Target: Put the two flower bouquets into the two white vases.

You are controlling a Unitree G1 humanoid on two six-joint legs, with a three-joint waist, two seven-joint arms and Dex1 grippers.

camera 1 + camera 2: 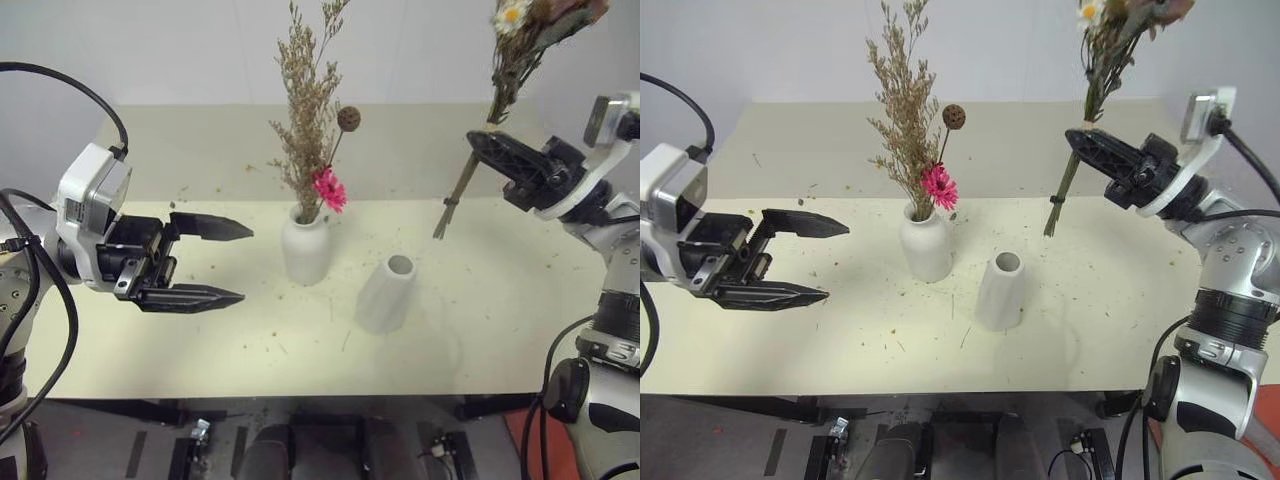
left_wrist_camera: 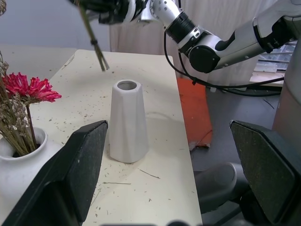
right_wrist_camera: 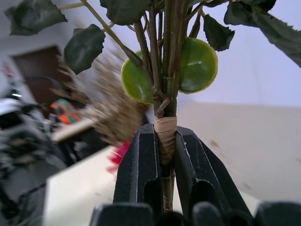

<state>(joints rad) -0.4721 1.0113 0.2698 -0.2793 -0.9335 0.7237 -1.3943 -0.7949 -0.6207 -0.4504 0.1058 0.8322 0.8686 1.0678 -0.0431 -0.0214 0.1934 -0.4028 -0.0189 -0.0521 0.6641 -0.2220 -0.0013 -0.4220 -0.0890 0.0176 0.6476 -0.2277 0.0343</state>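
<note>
- A pale yellow table [image 1: 480,330] was seen against a plain light wall, its top strewn with bits of dried plant.
- The squat vase [image 1: 306,250] stood near the middle of the table, with the dried bouquet [image 1: 308,120] upright in its neck; the magenta flower [image 1: 329,189] hung just above the rim.
- The tall vase [image 1: 386,293] stood just beside it, on the robot's right, empty; its open mouth was shown more plainly in the left wrist view.
- The left gripper [image 1: 230,262] was held above the table on the left, fingers spread wide and nothing between them, pointing toward the vases.
- The right gripper [image 1: 1080,140] was raised on the right, clamped on the stems of the rose bouquet [image 1: 1095,90], which was held clear above the table with its stem ends hanging free.
- In the head views the blooms were cut off by the top edge; a white daisy [image 1: 511,15] could be made out.
- In the right wrist view the fingers [image 3: 141,169] were shown pressed on a tan wrap [image 3: 165,129] binding the stems, with green leaves above.
</note>
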